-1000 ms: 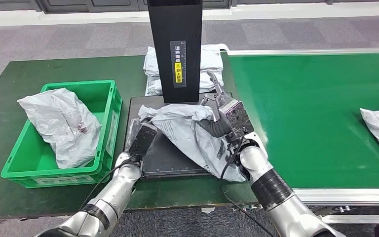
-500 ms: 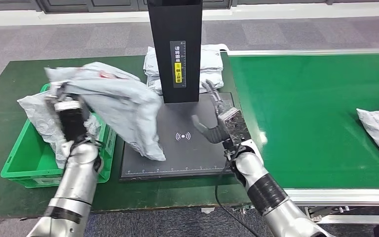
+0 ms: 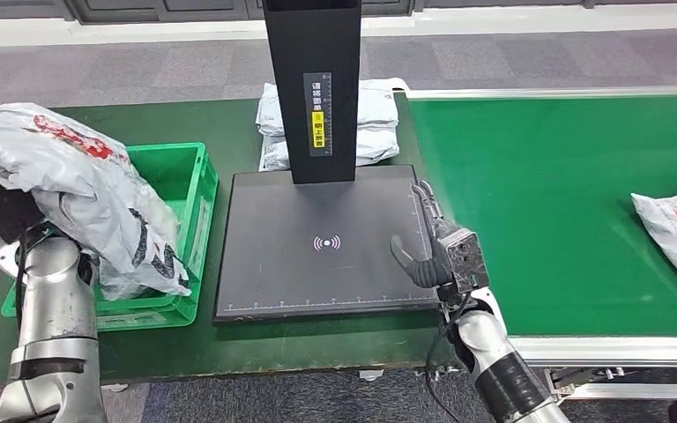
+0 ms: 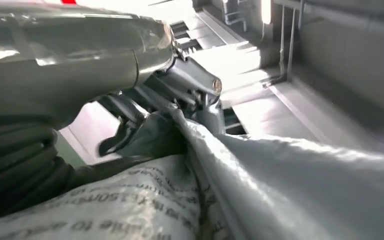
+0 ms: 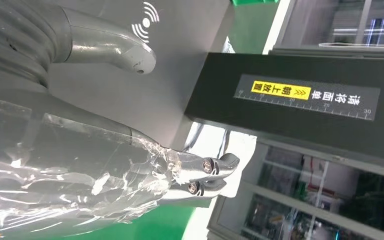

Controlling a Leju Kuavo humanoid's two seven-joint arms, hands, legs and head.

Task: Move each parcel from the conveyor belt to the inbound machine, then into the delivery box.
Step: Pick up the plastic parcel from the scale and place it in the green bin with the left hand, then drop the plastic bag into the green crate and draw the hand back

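A dark green table (image 3: 229, 123) carries the equipment, its surface showing at the back left and along the near edge. Beyond it lies a grey carpeted floor (image 3: 511, 57), laid in large square tiles. A pale strip of skirting (image 3: 529, 19) runs along the far edge of the floor, below dark wall panels. In the right wrist view, glazed panels in a pale frame (image 5: 325, 200) show.
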